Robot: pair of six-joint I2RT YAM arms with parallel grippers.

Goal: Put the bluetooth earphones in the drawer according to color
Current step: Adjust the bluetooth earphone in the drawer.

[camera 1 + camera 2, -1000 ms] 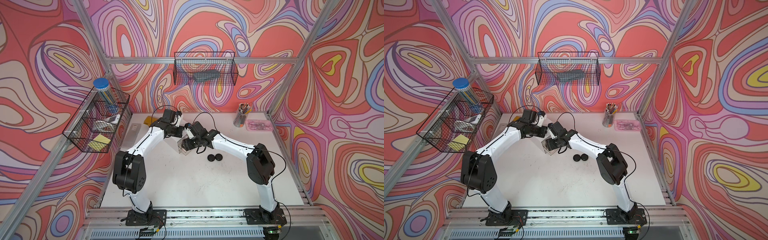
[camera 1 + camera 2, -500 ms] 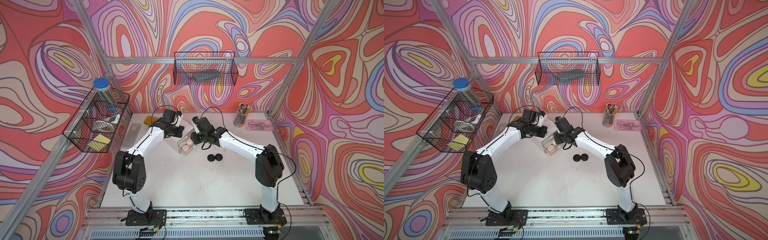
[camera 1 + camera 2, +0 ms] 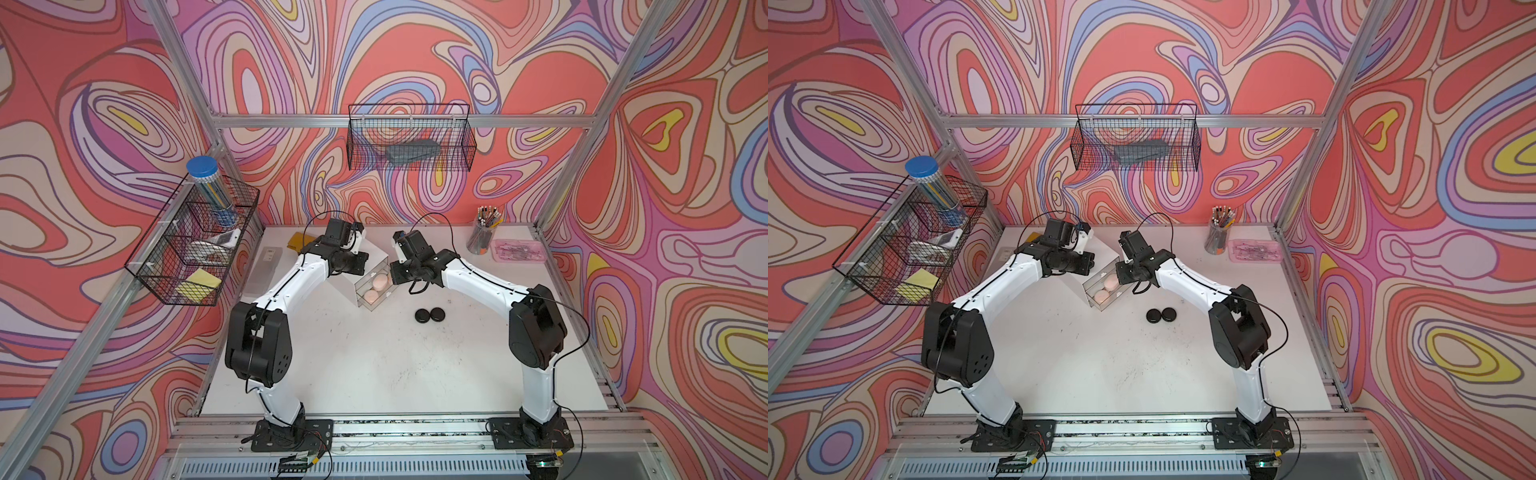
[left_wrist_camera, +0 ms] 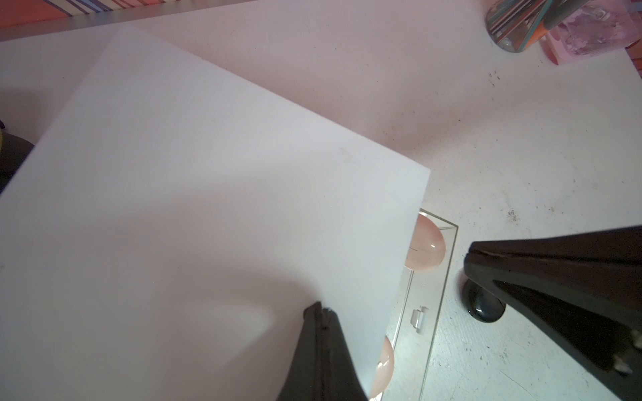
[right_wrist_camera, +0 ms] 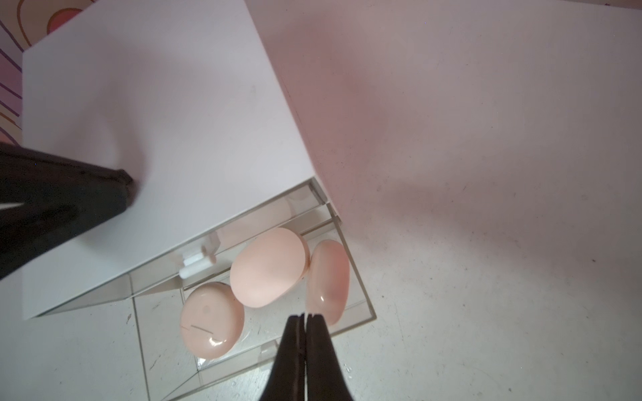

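The white cabinet [image 3: 377, 254] stands at the back middle of the table with a clear drawer [image 3: 371, 306] pulled out. Three pale pink earphone cases lie in the drawer [image 5: 359, 317]: one [image 5: 212, 319], a second [image 5: 269, 267] and a third [image 5: 328, 281]. Two black cases [image 3: 422, 316] [image 3: 436, 313] sit together on the table to the right of the drawer. My left gripper [image 4: 321, 309] is shut, its tip resting on the cabinet's white top [image 4: 208, 173]. My right gripper [image 5: 305, 316] is shut and empty, just above the drawer's front corner.
A pencil cup [image 3: 482, 237] and a pink tray [image 3: 519, 251] stand at the back right. A frosted flat box [image 3: 266, 270] and a yellow item [image 3: 296, 241] lie at the back left. Wire baskets hang on the left wall [image 3: 195, 249] and back wall [image 3: 409, 143].
My right gripper has lifted back from over the drawer and closed with nothing in it. The pink cases in the drawer are now uncovered. The left arm has not moved.
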